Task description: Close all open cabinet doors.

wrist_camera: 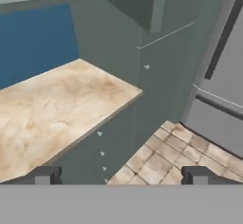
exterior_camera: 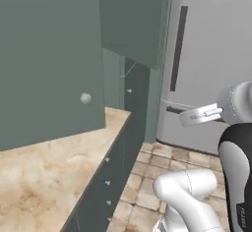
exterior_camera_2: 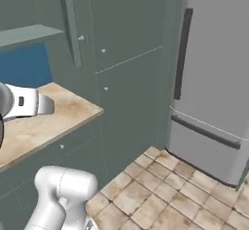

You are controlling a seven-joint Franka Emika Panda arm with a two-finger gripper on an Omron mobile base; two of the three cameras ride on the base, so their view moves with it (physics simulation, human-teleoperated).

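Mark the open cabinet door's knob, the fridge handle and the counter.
knob (exterior_camera: 85, 98), left base view, its round face
fridge handle (exterior_camera_2: 182, 53), right base view, mid bar
counter (wrist_camera: 61, 104), hand view, bare top

I see one grey-green cabinet door (exterior_camera: 47, 61) swung open, filling the left base view's upper left, its round silver knob (exterior_camera: 85, 98) near the lower right corner.

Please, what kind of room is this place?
Most likely a kitchen: a grey fridge stands beside a stone-look counter, grey-green cabinet doors hang above it, and the floor is tiled.
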